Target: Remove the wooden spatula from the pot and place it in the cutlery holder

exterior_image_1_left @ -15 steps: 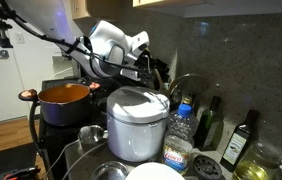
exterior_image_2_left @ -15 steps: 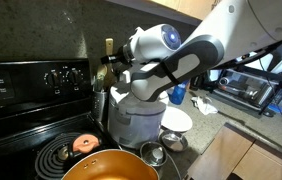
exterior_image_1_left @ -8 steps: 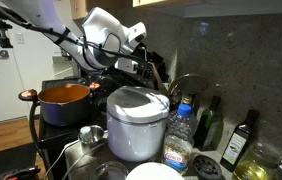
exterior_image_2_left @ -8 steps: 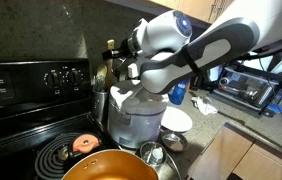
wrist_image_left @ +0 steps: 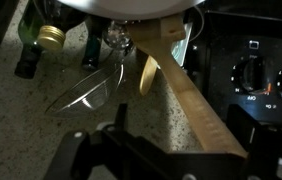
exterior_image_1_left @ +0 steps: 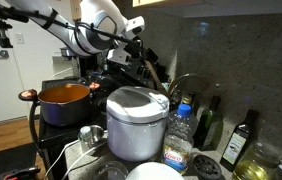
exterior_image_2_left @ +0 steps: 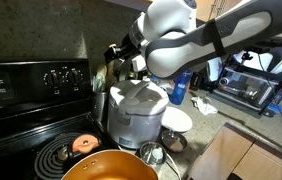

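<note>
The wooden spatula [wrist_image_left: 196, 100] runs slanted through the wrist view, from a white rounded rim at the top edge down to my gripper's base. My gripper [wrist_image_left: 178, 115] is open. Its fingers stand wide apart either side of the handle, which lies nearer the right finger. In both exterior views the gripper [exterior_image_1_left: 139, 55] [exterior_image_2_left: 126, 55] hangs above and behind the white rice cooker. A light stick [exterior_image_1_left: 153, 72] rises there among utensils in the cutlery holder [exterior_image_2_left: 101, 92]. The pot [exterior_image_1_left: 64, 100] [exterior_image_2_left: 111, 165] sits on the stove with its orange-brown inside bare.
The white rice cooker [exterior_image_1_left: 136, 120] [exterior_image_2_left: 136, 110] stands right in front of the holder. A mesh strainer [wrist_image_left: 86, 92] and another wooden spoon [wrist_image_left: 148, 75] are beside the spatula. Bottles [exterior_image_1_left: 239, 140] line the counter, and stove knobs [wrist_image_left: 256, 75] are close by.
The arm and gripper have risen and swung back over the last second. The stick among the utensils behind the rice cooker has tilted over.
</note>
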You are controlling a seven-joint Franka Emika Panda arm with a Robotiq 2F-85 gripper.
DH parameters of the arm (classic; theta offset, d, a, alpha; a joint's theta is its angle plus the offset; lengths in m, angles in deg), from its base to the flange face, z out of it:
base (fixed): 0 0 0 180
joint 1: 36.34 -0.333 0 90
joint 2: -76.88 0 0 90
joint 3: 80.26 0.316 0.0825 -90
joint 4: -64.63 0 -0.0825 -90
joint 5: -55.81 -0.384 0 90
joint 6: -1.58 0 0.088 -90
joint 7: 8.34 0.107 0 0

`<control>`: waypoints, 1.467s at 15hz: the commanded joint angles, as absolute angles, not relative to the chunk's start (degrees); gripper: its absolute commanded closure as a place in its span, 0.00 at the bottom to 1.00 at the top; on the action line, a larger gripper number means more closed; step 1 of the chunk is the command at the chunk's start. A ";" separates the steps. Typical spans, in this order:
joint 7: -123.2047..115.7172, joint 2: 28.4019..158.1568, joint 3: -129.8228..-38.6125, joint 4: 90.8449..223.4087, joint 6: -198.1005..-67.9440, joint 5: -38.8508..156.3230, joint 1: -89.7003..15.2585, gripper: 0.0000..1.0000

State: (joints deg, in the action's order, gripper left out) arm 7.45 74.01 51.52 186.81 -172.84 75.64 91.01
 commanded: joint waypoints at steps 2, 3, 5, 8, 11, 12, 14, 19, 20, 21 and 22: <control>7.93 76.60 52.78 187.09 -163.20 76.32 88.04 0.00; 8.15 76.67 52.79 187.07 -161.55 76.36 87.37 0.00; 8.85 76.52 52.63 186.92 -158.89 76.66 86.39 0.00; 9.41 76.65 52.16 187.09 -156.71 77.20 85.63 0.00; 9.43 77.33 51.83 187.60 -155.89 77.49 85.78 0.00; 8.00 77.31 40.47 187.88 -155.79 75.86 74.62 0.00; 8.90 78.46 44.14 187.85 -155.07 77.82 78.81 0.00; 5.87 83.85 40.72 188.65 -150.66 77.18 74.16 0.00; 5.55 85.12 38.97 188.71 -149.58 77.19 72.07 0.00; 6.44 87.08 29.56 188.72 -148.13 79.13 62.13 0.00; 6.11 89.15 28.91 188.80 -146.76 79.91 61.06 0.00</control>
State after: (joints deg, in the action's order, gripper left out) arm 6.82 81.79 36.48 187.55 -150.96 76.61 70.26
